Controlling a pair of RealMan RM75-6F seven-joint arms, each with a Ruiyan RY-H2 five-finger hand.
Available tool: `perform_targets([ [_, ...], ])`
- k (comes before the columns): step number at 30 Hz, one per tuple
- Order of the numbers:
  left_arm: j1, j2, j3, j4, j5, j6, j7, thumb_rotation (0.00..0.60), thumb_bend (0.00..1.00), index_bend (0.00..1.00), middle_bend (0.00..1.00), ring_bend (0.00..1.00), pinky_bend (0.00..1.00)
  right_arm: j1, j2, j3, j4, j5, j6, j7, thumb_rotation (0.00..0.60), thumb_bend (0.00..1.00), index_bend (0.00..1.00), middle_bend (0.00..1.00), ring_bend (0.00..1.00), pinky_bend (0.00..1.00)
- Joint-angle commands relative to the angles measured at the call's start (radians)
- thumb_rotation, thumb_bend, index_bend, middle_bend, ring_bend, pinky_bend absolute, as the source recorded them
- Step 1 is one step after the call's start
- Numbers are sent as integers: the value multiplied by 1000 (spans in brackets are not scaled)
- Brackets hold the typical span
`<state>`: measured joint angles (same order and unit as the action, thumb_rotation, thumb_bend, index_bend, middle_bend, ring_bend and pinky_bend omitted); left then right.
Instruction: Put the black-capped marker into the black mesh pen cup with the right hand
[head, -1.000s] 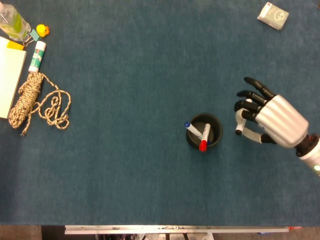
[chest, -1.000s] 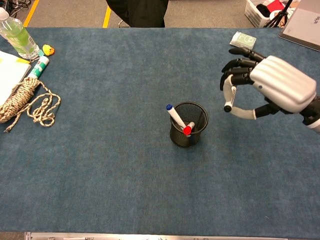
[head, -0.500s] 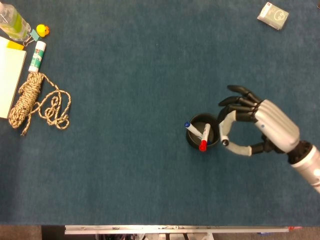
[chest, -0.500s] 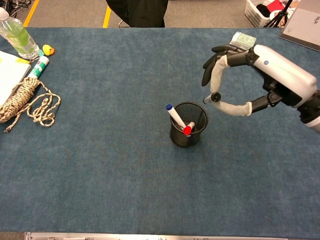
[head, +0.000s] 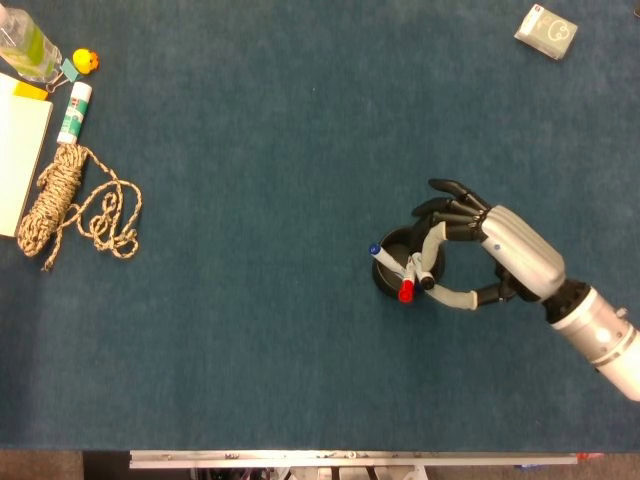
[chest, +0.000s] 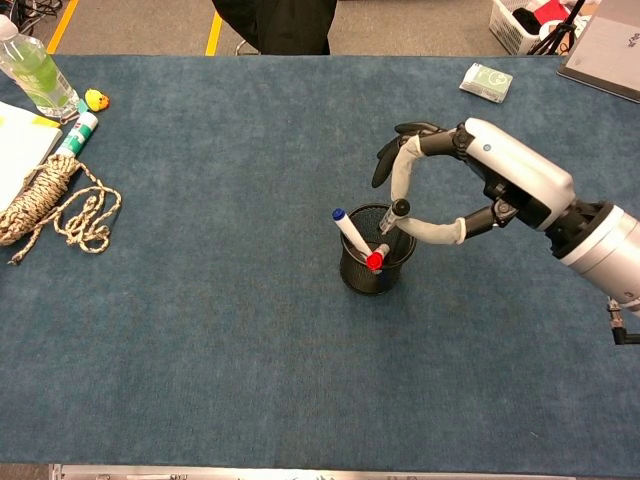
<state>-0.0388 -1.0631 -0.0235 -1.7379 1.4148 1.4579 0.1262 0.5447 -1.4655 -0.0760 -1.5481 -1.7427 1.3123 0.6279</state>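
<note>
The black mesh pen cup (head: 392, 270) (chest: 371, 274) stands near the table's middle, with a blue-capped marker (head: 381, 258) (chest: 347, 229) and a red-capped marker (head: 408, 284) (chest: 377, 257) leaning in it. My right hand (head: 495, 252) (chest: 497, 178) hovers over the cup's right rim and pinches the black-capped marker (head: 430, 256) (chest: 402, 183) between thumb and fingers. Its white body points down, and the black cap sits just above the rim. The hand hides the cup's right side in the head view. My left hand is out of sight.
A coiled rope (head: 62, 200) (chest: 45, 196), a glue stick (head: 74, 111), a yellow duck (head: 86, 61), a green bottle (chest: 35, 72) and a paper pad (head: 20, 150) lie at the far left. A small white box (head: 546, 30) (chest: 486, 80) sits at the back right.
My right hand has moved left with the black-capped marker, from well right of the cup to directly over its right rim, and has tilted so that the white body points down.
</note>
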Motion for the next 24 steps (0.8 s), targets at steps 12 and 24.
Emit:
perform_targets([
  [12,-10,7,-9,-2,-5,-4,3,600,308,267,271,285,167,-2,-16,11,102,-53,45,-81,600,336,170,236,64,0],
  [24,-23,-17,-32,36,20,22,-21,600,308,267,275,286,167,-178,160,27,67,59,162,-624,600,340,385,347,141,0],
])
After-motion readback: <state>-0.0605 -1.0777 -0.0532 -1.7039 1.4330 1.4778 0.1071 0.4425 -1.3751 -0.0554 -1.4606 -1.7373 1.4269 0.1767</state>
